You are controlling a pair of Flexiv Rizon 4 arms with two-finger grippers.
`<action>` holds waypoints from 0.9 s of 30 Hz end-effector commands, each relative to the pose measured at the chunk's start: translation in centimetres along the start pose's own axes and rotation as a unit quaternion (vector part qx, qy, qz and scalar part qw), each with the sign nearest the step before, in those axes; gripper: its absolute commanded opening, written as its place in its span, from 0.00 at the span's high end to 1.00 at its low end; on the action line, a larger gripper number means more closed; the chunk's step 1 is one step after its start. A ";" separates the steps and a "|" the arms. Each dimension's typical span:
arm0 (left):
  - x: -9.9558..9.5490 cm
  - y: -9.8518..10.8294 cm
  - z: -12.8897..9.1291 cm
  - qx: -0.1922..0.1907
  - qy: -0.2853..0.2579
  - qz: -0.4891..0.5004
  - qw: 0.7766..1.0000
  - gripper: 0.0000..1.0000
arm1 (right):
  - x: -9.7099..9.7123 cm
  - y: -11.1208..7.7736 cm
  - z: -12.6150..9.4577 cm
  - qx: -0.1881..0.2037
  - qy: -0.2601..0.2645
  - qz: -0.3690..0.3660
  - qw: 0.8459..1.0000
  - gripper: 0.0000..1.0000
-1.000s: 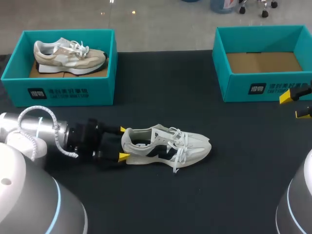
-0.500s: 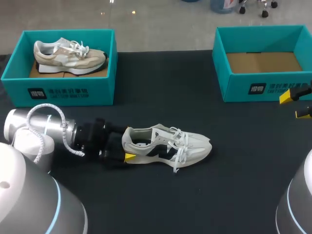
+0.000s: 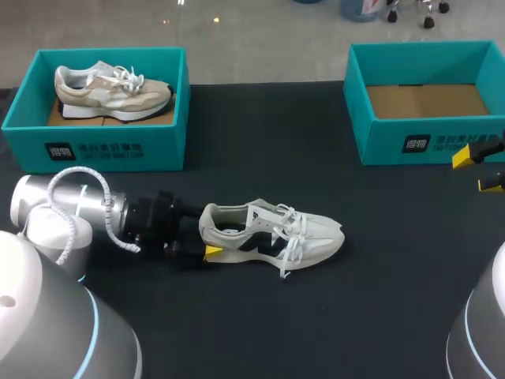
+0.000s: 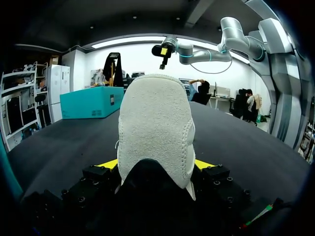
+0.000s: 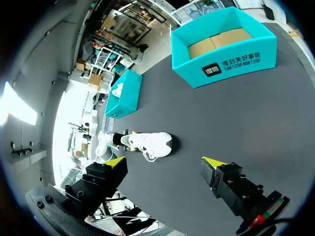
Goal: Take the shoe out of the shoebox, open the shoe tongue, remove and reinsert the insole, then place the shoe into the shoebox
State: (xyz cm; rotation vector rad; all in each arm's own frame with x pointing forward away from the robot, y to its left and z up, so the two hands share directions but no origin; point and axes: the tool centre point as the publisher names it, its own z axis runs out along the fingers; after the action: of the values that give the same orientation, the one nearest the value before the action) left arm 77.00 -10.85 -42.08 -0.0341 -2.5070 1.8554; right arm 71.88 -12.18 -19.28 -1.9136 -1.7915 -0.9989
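The shoe lies on its sole near the middle of the black table, toe toward 3 o'clock, heel toward 9 o'clock, laces loose. The left gripper comes in from 9 o'clock and is clamped on the heel, a yellow tip against each side. The shoebox stands at 2 o'clock from the shoe. The right gripper hangs at 3 o'clock by the table's edge, fingers apart, holding nothing. At 10 o'clock a second box holds a beige shoe.
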 end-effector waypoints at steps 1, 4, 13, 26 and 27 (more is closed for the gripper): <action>0.1 0.2 0.3 0.001 0.001 0.000 1.000 1.00 | 0.0 -0.1 0.0 0.000 -0.001 0.000 1.000 0.00; 0.3 0.2 0.3 0.003 0.003 -0.003 1.000 1.00 | 0.0 -0.1 0.0 0.000 -0.001 0.000 1.000 0.00; 0.3 0.2 0.3 0.009 0.008 -0.008 1.000 1.00 | 0.0 -0.1 0.0 0.000 -0.001 0.000 1.000 0.00; 0.3 0.2 0.3 0.009 0.008 -0.008 1.000 1.00 | 0.0 -0.1 0.0 0.000 -0.001 0.000 1.000 0.00; 0.3 0.2 0.3 0.009 0.008 -0.008 1.000 1.00 | 0.0 -0.1 0.0 0.000 -0.001 0.000 1.000 0.00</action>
State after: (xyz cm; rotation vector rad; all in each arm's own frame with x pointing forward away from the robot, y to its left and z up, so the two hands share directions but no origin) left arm 76.64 -11.01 -42.08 -0.0281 -2.4718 1.8629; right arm 71.88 -12.18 -19.28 -1.9136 -1.7915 -0.9989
